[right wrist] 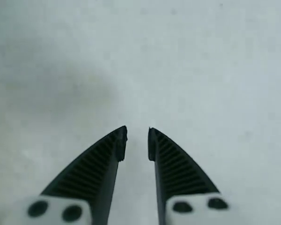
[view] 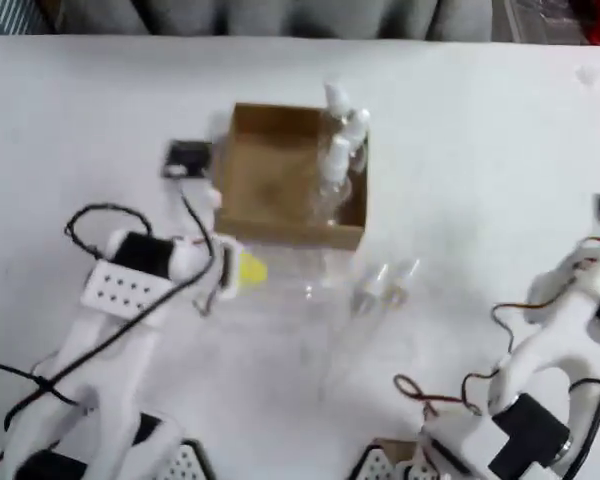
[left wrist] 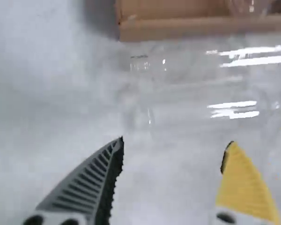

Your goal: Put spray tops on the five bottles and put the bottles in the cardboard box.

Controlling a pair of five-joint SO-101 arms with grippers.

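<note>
My left hand point(left wrist: 175, 140) was spread wide, the grey finger and the yellow one well apart, with nothing between them. It hung low over the white worktop point(view: 480, 130), just in front of the cardboard box point(view: 290, 236). Ahead of its fingertips a clear bottle point(left wrist: 187, 89) lay on its side on the worktop, close to the box's front wall and not touched by either finger.

From the high view, the box sat near the middle of the worktop, open at the top. The standing bottles point(view: 338, 155) were crowded upright against its right-hand wall, each with a white spray top; I counted about three, though they overlapped too much to be sure. More clear plastic point(view: 378, 290) with white spray tops lay on the worktop in front of the box's right corner, but I could not tell how many pieces.

My right hand point(right wrist: 137, 129) was narrowed to a slim gap, holding nothing, above bare worktop well away from the box.
</note>
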